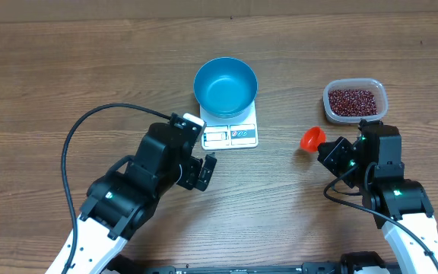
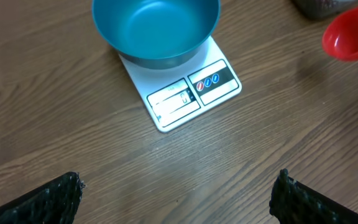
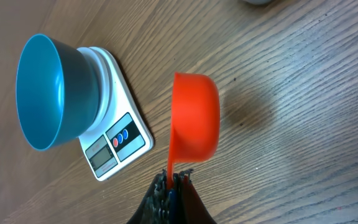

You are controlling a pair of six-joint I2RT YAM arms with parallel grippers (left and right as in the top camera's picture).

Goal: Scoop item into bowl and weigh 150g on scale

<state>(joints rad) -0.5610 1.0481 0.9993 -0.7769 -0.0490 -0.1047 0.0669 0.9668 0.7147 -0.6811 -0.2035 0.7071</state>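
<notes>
The blue bowl [image 1: 225, 86] stands empty on the white scale [image 1: 231, 135]; both also show in the left wrist view, bowl [image 2: 155, 28] on scale [image 2: 185, 93], and in the right wrist view, bowl [image 3: 45, 93] and scale [image 3: 114, 143]. Red-brown beans [image 1: 352, 100] fill a clear tub [image 1: 355, 100] at the back right. My right gripper [image 3: 173, 180] is shut on the handle of a red scoop [image 3: 194, 118] [image 1: 312, 138], which looks empty, between scale and tub. My left gripper [image 2: 179, 193] hangs open over bare table in front of the scale.
The wooden table [image 1: 52, 76] stretches wide on the left and along the back. A black cable [image 1: 90, 122] loops from the left arm. The red scoop [image 2: 350, 34] shows at the upper right of the left wrist view.
</notes>
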